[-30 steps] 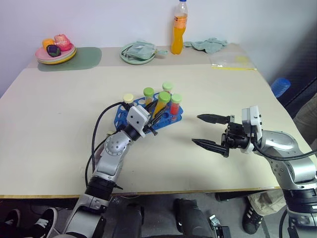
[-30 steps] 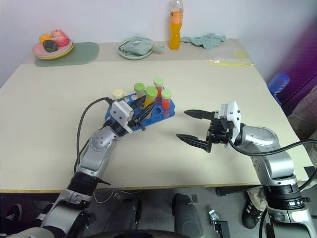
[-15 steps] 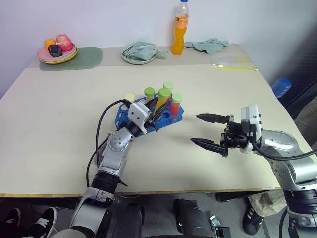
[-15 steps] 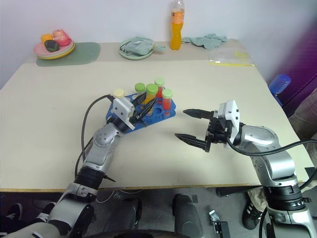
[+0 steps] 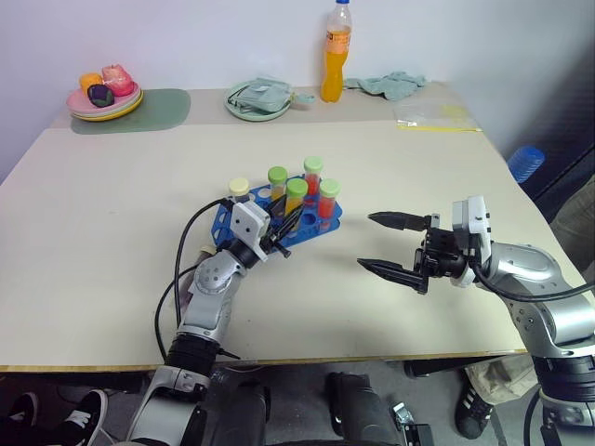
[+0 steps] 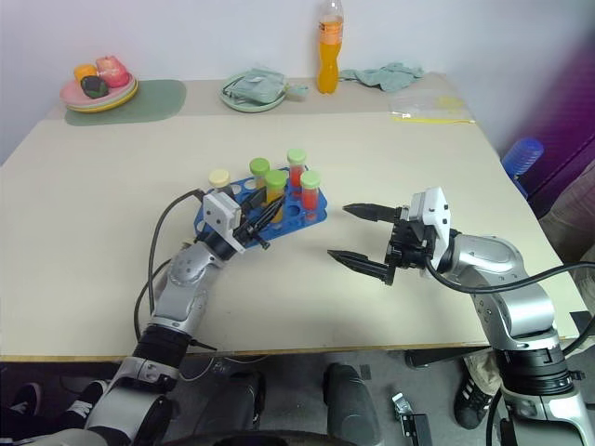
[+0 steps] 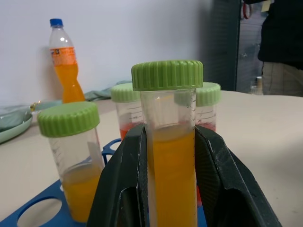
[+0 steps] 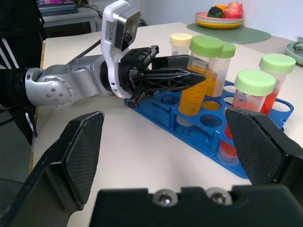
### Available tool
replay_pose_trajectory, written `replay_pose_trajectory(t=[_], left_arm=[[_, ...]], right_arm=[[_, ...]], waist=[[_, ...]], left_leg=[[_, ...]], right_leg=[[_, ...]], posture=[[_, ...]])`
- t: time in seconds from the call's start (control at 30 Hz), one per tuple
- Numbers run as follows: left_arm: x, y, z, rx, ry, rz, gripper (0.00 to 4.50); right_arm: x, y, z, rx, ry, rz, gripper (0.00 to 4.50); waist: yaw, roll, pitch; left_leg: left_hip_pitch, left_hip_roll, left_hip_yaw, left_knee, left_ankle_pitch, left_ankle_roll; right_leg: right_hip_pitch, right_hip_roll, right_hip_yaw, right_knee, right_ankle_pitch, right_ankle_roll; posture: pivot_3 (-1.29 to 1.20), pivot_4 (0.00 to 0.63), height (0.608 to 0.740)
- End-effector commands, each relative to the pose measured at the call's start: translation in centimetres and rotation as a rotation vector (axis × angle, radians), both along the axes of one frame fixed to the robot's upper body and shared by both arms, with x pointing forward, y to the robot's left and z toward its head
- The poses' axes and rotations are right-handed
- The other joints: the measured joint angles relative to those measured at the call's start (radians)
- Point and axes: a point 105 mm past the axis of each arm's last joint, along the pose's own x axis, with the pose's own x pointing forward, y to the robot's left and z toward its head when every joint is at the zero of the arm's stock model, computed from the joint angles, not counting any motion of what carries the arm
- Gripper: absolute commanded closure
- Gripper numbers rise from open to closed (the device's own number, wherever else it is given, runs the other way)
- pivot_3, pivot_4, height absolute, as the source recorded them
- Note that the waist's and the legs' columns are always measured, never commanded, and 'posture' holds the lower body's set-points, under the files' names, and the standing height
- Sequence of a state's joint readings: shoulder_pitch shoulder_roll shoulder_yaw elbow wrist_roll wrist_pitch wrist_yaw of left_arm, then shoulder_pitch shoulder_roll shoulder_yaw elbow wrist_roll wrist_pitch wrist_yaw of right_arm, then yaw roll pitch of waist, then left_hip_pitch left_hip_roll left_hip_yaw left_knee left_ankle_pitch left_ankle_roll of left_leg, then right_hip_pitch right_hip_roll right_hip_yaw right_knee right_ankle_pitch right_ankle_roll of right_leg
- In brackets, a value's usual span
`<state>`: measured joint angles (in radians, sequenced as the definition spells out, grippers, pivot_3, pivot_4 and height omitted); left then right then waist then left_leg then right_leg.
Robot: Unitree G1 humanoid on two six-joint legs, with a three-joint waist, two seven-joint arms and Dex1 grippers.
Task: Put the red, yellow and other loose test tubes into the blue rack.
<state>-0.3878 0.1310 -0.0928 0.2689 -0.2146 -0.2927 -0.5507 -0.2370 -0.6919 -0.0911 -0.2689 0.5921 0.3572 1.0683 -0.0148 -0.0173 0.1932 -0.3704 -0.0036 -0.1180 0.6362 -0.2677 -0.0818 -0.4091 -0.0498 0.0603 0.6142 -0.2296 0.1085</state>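
Over the blue rack (image 5: 279, 212): yellow-filled tube (image 8: 198, 79) with green cap, upright, base in or just above a hole, clamped by left gripper (image 8: 185, 78) to keep it plumb for seating. Four more tubes standing alongside. Right gripper (image 5: 389, 244) well apart, fingers spread wide, holding nothing, probably waiting.

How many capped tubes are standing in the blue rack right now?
5: a cream-capped tube at the rack's left end; four green-capped: two orange, the nearer in the left pincer, and two red on the right.
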Motion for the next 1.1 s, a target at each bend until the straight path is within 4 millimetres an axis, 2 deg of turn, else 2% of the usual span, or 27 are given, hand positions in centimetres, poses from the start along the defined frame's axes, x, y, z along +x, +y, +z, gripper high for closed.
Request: replay_pose_trajectory(t=[0.03, 0.13, 0.23, 0.27, 0.5, 0.63, 0.8, 0.87, 0.97, 1.03, 1.1], left_arm=[[0.7, 2.2, 1.3, -0.121, 0.028, 0.048, 3.15], [0.7, 2.8, 1.5, -0.133, 0.041, 0.052, 1.75], [0.1, 2.5, 2.0, -0.097, 0.028, 0.025, 0.2], [-0.3, 2.5, 2.1, -0.092, 0.033, 0.011, 0.04], [-3.2, 3.3, 3.2, -0.041, 0.115, -0.026, 0.04], [-5.7, 4.2, 4.5, 0.057, 0.095, -0.059, 0.04], [-6.6, 7.0, 6.7, 0.141, 0.11, -0.02, 0.04], [-6.3, 8.8, 7.2, 0.169, 0.23, 0.022, 0.04], [-6.1, 11.9, 6.9, 0.254, 0.505, 0.146, 0.04], [-6.7, 11.9, 7.7, 0.252, 0.596, 0.109, 0.04], [-6.7, 12.4, 7.6, 0.25, 0.725, 0.132, 0.04]], right_arm=[[-0.1, 0.1, 1.5, -0.001, -0.065, 0.008, 0.0], [-0.1, 0.1, 1.5, -0.002, -0.065, 0.011, 0.0], [0.0, 0.1, 1.4, -0.002, -0.065, 0.013, 0.0], [0.0, 0.2, 1.4, -0.003, -0.066, 0.015, 0.0], [0.1, 0.4, 1.5, 0.0, -0.068, 0.021, 0.0], [0.2, 0.5, 1.3, -0.003, -0.064, 0.027, 0.0], [0.3, 0.4, 1.2, -0.005, -0.059, 0.038, 0.0], [0.3, 0.1, 1.0, -0.013, -0.051, 0.048, 0.0], [0.2, -0.3, 0.7, -0.028, -0.043, 0.066, 0.0], [0.4, -0.4, 0.6, -0.03, -0.042, 0.069, 0.0], [0.6, -0.4, 0.5, -0.025, -0.044, 0.072, 0.0]], waist=[[-0.003, 0.0, 0.0], [-0.004, 0.0, 0.0], [0.0, 0.0, 0.0], [0.0, 0.0, 0.0], [-0.003, 0.0, 0.0], [-0.003, 0.0, 0.0], [-0.003, 0.0, 0.0], [-0.004, 0.0, 0.0], [-0.005, -0.002, 0.002], [-0.007, -0.001, 0.002], [-0.005, -0.001, 0.002]], left_leg=[[0.0, 0.0, 0.0, 0.0, 0.0, 0.0], [0.001, 0.0, 0.0, 0.0, 0.0, 0.0], [0.0, 0.0, 0.0, 0.0, 0.0, 0.0], [0.0, 0.0, 0.0, 0.0, 0.0, 0.0], [0.0, 0.0, 0.0, 0.0, 0.0, 0.0], [0.0, 0.0, 0.0, 0.0, 0.0, 0.0], [0.0, 0.001, 0.0, 0.0, 0.0, 0.0], [0.0, 0.001, 0.0, 0.0, 0.0, 0.0], [0.0, 0.001, -0.001, 0.0, 0.0, 0.0], [0.0, 0.001, -0.001, 0.001, 0.0, 0.001], [0.0, 0.001, -0.001, 0.001, -0.001, 0.001]], right_leg=[[0.0, 0.0, 0.0, 0.0, 0.0, 0.0], [0.0, 0.0, 0.0, 0.001, 0.0, 0.0], [0.0, 0.0, 0.0, 0.0, 0.0, 0.0], [0.0, 0.0, 0.0, 0.0, 0.0, 0.0], [0.0, 0.0, 0.0, 0.001, 0.0, 0.0], [0.0, 0.0, 0.0, 0.001, -0.002, -0.003], [0.0, 0.001, 0.0, 0.001, -0.002, -0.003], [0.0, 0.001, 0.0, 0.001, -0.002, -0.003], [0.0, 0.001, 0.0, 0.002, -0.005, 0.001], [0.0, 0.001, 0.0, 0.002, -0.005, 0.001], [0.0, 0.0, 0.0, 0.001, -0.005, 0.002]], posture=[[0.0, 0.15, 0.74], [0.0, 0.15, 0.74], [0.0, 0.15, 0.74], [0.0, 0.15, 0.74], [0.0, 0.15, 0.74], [0.0, 0.15, 0.74], [0.0, 0.15, 0.74], [0.0, 0.15, 0.74], [0.0, 0.15, 0.74], [0.0, 0.15, 0.74], [0.0, 0.15, 0.74]])
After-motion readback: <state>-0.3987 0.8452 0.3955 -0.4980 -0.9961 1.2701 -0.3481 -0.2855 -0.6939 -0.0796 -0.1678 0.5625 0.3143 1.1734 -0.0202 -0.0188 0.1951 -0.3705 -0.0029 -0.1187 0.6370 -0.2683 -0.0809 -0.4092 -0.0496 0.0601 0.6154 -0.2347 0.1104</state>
